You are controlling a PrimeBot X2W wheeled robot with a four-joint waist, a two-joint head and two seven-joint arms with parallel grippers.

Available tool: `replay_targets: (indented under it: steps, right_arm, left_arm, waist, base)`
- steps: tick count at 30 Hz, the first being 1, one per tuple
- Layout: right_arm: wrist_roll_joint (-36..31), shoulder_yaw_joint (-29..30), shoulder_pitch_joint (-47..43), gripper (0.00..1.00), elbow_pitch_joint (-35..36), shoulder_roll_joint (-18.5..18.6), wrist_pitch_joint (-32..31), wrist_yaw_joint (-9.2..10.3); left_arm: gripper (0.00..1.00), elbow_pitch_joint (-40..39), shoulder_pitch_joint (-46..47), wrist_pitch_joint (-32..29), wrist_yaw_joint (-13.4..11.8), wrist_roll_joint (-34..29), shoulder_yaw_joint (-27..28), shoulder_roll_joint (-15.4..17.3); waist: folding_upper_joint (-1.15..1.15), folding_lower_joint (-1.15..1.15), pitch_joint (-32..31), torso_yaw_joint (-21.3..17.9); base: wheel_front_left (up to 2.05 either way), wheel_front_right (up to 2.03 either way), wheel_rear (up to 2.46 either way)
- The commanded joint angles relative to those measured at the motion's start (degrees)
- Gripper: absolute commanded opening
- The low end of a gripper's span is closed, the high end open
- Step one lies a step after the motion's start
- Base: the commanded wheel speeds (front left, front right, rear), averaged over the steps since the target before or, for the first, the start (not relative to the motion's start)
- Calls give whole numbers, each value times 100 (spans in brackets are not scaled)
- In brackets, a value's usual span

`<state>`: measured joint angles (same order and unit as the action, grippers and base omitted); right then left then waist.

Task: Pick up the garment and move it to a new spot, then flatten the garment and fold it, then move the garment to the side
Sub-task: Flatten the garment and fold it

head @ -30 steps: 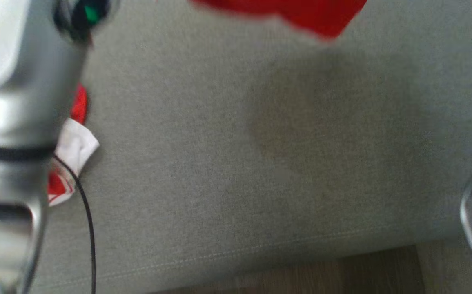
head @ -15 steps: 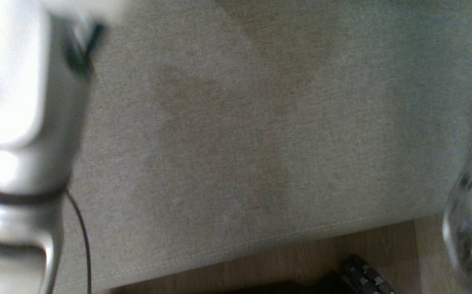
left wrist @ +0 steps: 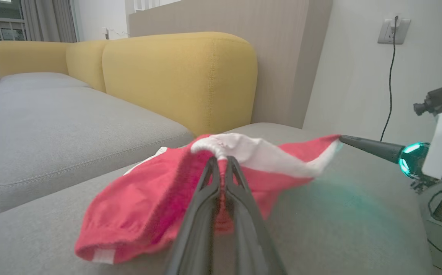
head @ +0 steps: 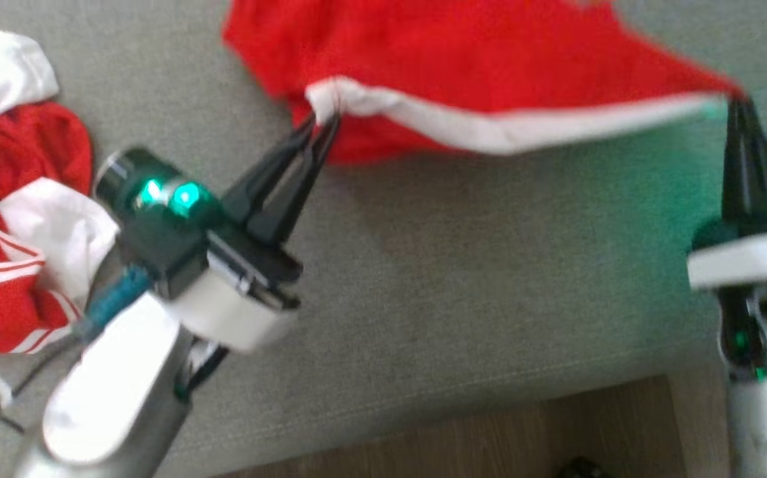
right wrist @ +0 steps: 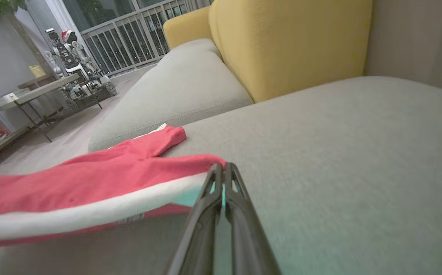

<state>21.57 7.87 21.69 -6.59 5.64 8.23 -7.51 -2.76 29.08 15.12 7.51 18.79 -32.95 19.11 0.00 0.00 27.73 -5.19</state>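
We are gripping the garment (head: 436, 53) by its white hem (head: 503, 129), left tool (head: 322, 126) and right tool (head: 736, 103) both clenched on it, stretching it over the sofa seat (head: 463, 265). We are judging equal tension key to laying it flat.

The sofa seat (right wrist: 358, 133) is grey and its back cushions (left wrist: 179, 76) are yellow. Behind is a white wall (left wrist: 358, 76) with a socket (left wrist: 394, 30) and a black cord (left wrist: 390, 88) hanging down. The floor (head: 489, 445) is brown wood. Far off are a big window (right wrist: 137, 38) and a low table (right wrist: 37, 91).
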Motion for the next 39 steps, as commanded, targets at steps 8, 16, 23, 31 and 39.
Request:
replay_targets:
  steps: [8,16,23,31,39]
  right_arm:
    - [671,248,-1684,0,1362,158,-374,2]
    - [395,658,-1888,0,1968,186,-640,2]
    - [-554,693,-877,0,1567,368,-1127,2]
    - [-1622,298,943,0,372,848,-1704,2]
    - [-2106,-320,2614,0,-1309,1176,-1628,2]
  left_arm:
    - [0,-907,-1411,-13,-3,27,130,208]
    - [0,-1115,-1684,-13,-3,678,214,-289]
    - [0,-301,-1183,-13,-3,1545,-372,-881]
    - [0,594,-664,-13,-2,2597,-133,-1492]
    - [0,1036,-151,-13,-2,2839,224,-1619]
  waist:
    - [0,0,-822,143]
    - [0,0,-867,492]
    - [0,0,-744,947]
    - [0,0,-417,1385]
    - [0,0,-59,1685]
  base:
    - [0,0,0]
    - [0,0,0]
    - [0,0,0]
    - [0,0,0]
    - [0,0,0]
